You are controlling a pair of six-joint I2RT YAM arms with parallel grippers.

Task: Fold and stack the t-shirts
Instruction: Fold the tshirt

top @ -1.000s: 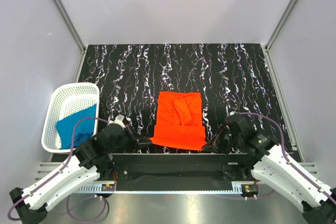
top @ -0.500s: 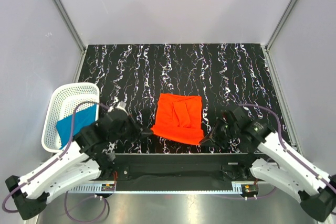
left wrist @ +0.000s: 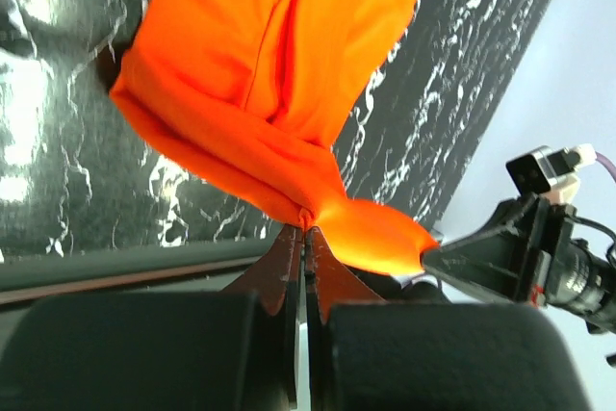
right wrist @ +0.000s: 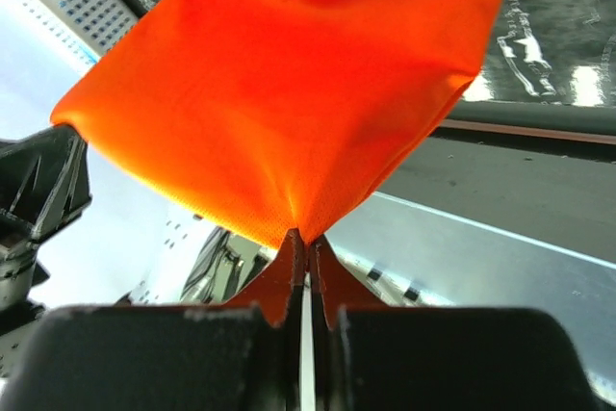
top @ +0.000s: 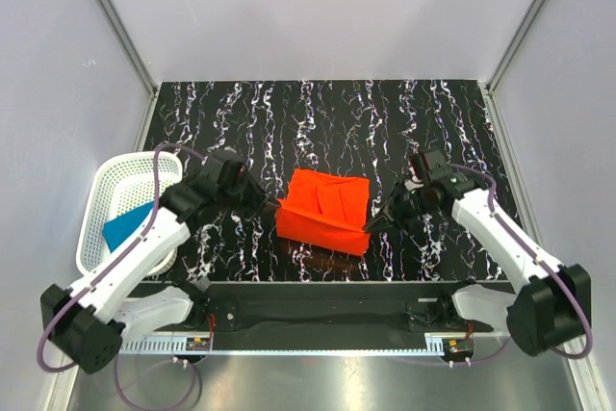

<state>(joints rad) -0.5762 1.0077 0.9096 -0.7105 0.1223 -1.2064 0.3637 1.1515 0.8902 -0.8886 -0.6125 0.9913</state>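
Note:
The orange-red t-shirt [top: 323, 209] lies partly folded at the middle of the black marbled table, its near edge lifted off the surface. My left gripper [top: 276, 207] is shut on the near-left corner of that edge; the pinched cloth shows in the left wrist view [left wrist: 306, 223]. My right gripper [top: 372, 226] is shut on the near-right corner, seen in the right wrist view [right wrist: 300, 233], where the shirt [right wrist: 289, 74] hangs stretched. The teal blue t-shirt [top: 129, 227] lies in the white basket at the left.
The white mesh basket [top: 108, 183] stands at the table's left edge. Grey walls enclose the table on three sides. A black rail [top: 318, 295] runs along the near edge, between the arm bases.
Both grippers have risen and moved away from the near edge, carrying the orange-red shirt's near edge up and over toward its far part. The shirt now looks shorter.

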